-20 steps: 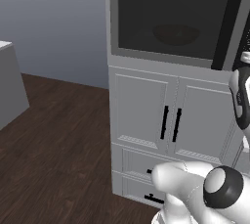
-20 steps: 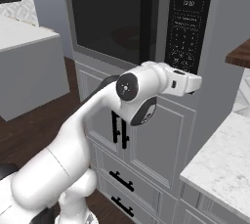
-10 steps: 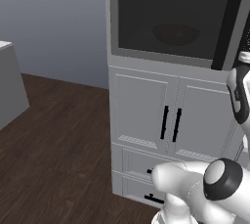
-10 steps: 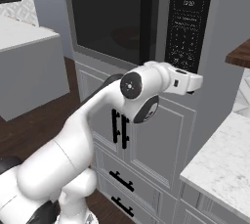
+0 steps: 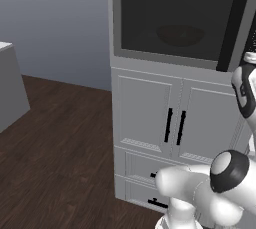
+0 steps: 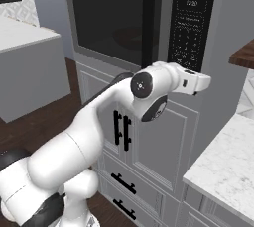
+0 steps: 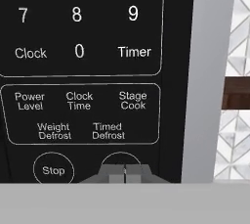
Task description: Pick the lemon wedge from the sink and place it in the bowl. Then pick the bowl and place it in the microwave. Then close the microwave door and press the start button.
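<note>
Grey cabinet doors with black handles stand under the microwave we face, dark wood floor to the left and a marble counter at the right. Behind the shut microwave door we can just make out the bowl as a dim reddish shape through the dark glass; whether the lemon wedge lies in it we cannot tell. Our arm reaches up and forward, its wrist level with the bottom of the control strip. Our hand is closed, empty, fingertips together, at a round button right of Stop; its label is hidden, probably Start.
</note>
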